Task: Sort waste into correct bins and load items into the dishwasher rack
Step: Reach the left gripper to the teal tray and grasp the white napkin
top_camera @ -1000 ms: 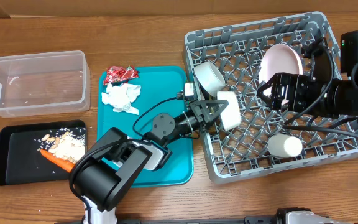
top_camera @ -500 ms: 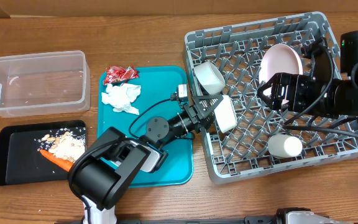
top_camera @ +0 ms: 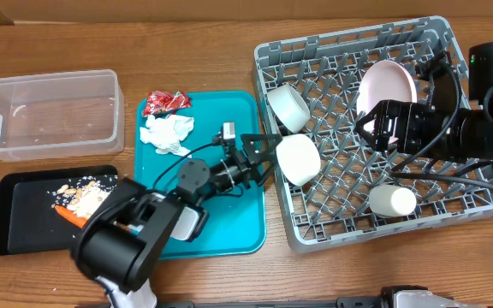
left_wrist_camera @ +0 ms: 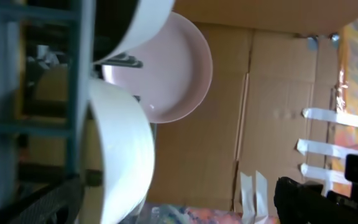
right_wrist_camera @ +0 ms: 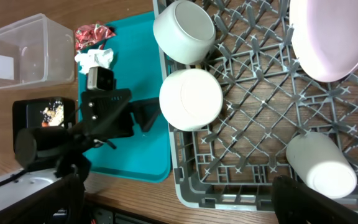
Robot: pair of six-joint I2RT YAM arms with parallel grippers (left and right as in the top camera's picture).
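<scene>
Bowl is leaning on its side inside the rack, pegs propping it for washing. Left gripper is hovering just beside it over the tray, jaws spread, holding nothing.

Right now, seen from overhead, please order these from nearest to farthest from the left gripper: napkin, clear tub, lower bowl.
From the left gripper:
1. Lower bowl, just beside it, inside the rack.
2. Napkin, on the teal tray.
3. Clear tub, beyond the tray.

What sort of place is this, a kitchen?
Likely a test lab staged as a dish station: a grey plastic lattice dishwasher rack on a wooden table, with taped brown cardboard panels nearby.
</scene>
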